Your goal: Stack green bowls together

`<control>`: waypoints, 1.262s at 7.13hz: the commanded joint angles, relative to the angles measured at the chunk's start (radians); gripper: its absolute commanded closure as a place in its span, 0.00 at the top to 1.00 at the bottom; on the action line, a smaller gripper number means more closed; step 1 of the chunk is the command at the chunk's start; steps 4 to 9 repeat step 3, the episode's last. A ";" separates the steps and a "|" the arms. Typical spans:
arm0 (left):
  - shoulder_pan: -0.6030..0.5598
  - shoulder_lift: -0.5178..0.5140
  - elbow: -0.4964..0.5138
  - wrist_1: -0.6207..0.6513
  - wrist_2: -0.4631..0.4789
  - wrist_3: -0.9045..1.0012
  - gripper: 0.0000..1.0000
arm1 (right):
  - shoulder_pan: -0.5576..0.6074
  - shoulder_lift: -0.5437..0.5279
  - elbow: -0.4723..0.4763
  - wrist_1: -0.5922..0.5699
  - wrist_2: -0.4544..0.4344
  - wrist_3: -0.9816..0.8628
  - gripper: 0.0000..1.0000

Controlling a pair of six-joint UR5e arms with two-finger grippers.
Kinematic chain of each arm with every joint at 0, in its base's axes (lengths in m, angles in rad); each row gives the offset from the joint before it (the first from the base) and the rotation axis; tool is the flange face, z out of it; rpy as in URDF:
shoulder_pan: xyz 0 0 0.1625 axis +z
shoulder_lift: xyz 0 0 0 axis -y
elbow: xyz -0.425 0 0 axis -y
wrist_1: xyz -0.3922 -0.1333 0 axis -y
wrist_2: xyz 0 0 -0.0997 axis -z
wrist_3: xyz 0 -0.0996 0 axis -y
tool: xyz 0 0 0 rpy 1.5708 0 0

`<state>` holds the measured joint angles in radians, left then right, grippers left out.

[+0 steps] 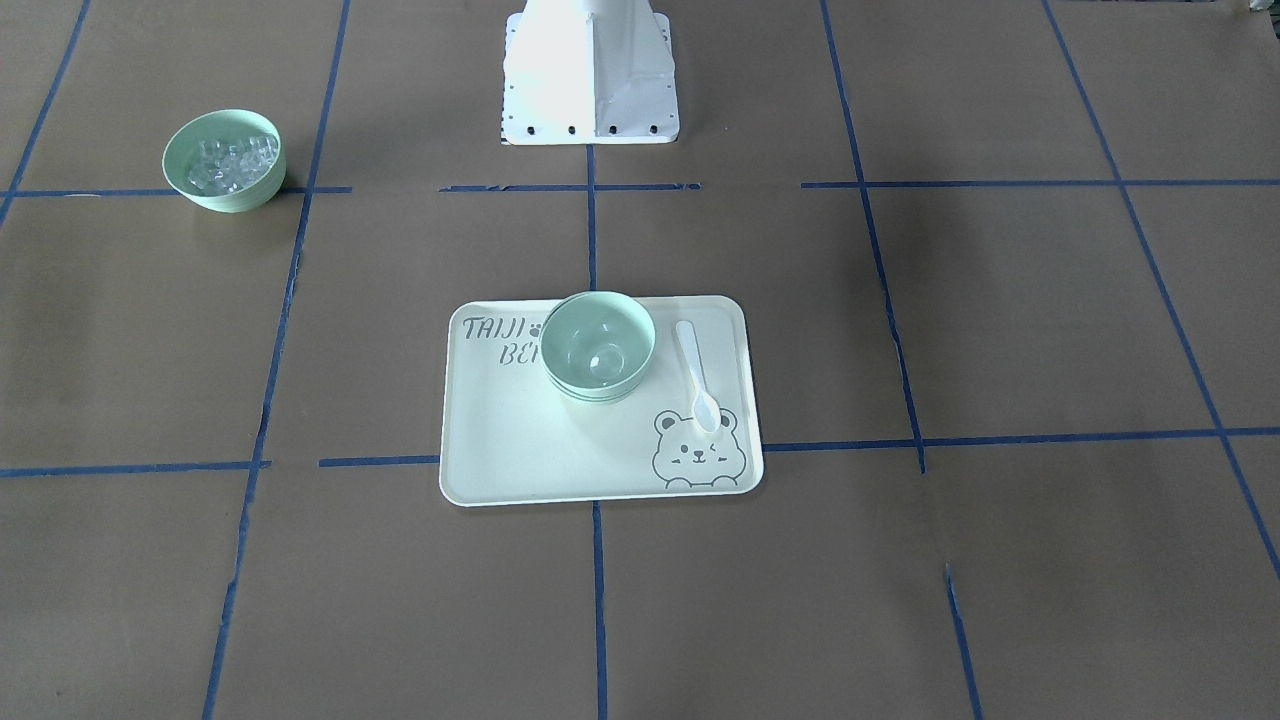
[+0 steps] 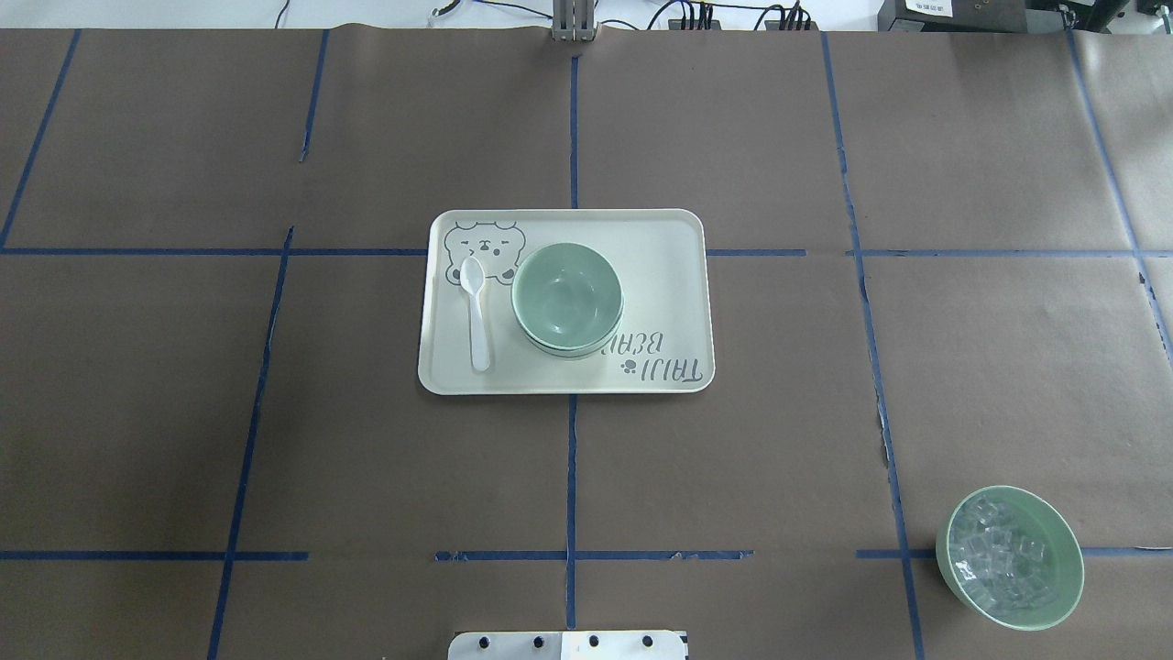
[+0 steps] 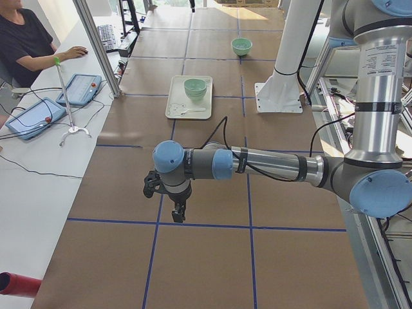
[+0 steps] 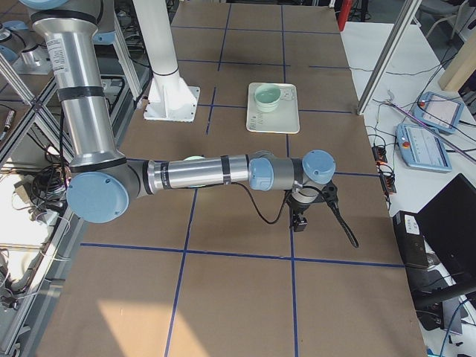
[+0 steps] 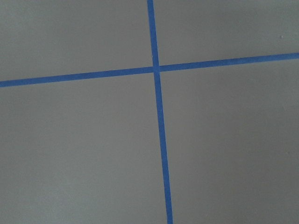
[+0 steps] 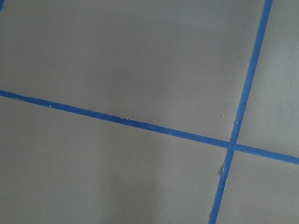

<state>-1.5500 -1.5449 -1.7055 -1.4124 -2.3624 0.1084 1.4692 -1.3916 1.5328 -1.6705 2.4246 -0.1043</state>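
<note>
Front-facing view: the bowls (image 1: 598, 345) sit nested in one stack on the tray (image 1: 520, 440), toward its 12 o'clock edge. Lower rims show under the top bowl. A spoon (image 1: 697, 375) lies on the tray just beside the stack, at its 3 o'clock. An ice bowl (image 1: 224, 160) stands on the table (image 1: 900, 600) at the tray's 10 o'clock, well apart.

Overhead view: the spoon is at the stack's 9 o'clock, and the ice bowl is at the tray's 4 o'clock.

Left side view: the left gripper (image 3: 179, 212) hangs pointing down over bare table, with the tray well apart at its 12 o'clock. Its fingers are wide open.

Right side view: the right gripper (image 4: 299, 222) hangs over bare table, also with the tray well apart at its 12 o'clock. Its fingers are wide open.

Wrist views: each shows brown table crossed by blue tape (image 5: 159, 116).
</note>
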 commanded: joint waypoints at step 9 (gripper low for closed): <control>0.001 -0.012 -0.005 -0.011 0.000 -0.001 1.00 | 0.011 -0.015 0.039 0.006 -0.079 0.005 1.00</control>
